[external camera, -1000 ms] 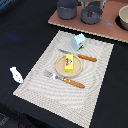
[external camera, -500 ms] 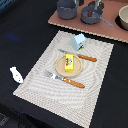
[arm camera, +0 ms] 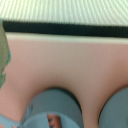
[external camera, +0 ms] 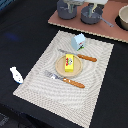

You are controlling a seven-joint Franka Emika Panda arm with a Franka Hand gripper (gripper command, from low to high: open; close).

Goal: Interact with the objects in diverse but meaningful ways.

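Yellow pack (external camera: 69,62) lies on a round wooden plate (external camera: 60,66) mid-placemat (external camera: 47,92), blue-and-white box (external camera: 79,41) just beyond; the gripper (external camera: 95,4) hovers far back, fingers open.

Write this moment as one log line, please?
yellow pack on round plate | fork and knife flank plate | gripper above pots

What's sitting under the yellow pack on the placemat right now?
The yellow pack lies on a round tan plate, itself on the striped placemat. Anything beneath the pack itself is covered.
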